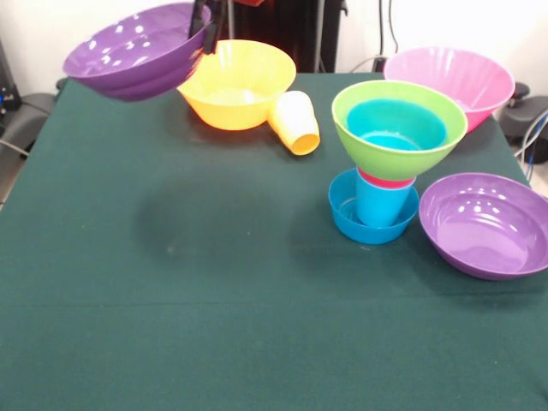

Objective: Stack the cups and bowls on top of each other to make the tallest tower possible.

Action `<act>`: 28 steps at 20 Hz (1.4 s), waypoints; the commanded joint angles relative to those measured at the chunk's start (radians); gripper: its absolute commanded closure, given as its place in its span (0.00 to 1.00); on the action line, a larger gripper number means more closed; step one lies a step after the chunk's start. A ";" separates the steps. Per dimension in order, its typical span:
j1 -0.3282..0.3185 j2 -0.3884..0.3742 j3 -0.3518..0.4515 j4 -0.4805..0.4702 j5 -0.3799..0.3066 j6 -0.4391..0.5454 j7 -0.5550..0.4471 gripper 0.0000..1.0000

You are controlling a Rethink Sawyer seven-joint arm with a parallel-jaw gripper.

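Above table | pincer grips glossy round purple bowl rim

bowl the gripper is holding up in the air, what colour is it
Purple; the lifted bowl hangs from the gripper, clearest in the front view.

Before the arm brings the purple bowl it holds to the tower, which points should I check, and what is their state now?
1. Raised purple bowl gripped at its rim by the gripper: ok, but tilted.
2. Bowl clear of the table: ok.
3. Tower upright: ok.
4. Tower top, the lime green bowl with a blue bowl nested inside, is free: ok.
5. Second purple bowl beside the tower's base: close, cannot tell if touching.
6. Yellow cup lying on its side against the yellow bowl: not ok.
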 commanded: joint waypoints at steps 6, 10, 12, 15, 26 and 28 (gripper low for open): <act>0.119 -0.011 -0.017 -0.129 0.079 0.244 0.179 1.00; 0.157 0.011 -0.034 -0.155 0.109 0.260 0.223 1.00; 0.181 0.019 -0.048 -0.165 0.124 0.270 0.246 1.00; 0.213 0.033 -0.068 -0.187 0.141 0.288 0.274 1.00; 0.303 0.091 -0.119 -0.215 0.187 0.269 0.386 1.00; 0.319 0.100 -0.128 -0.218 0.194 0.265 0.408 1.00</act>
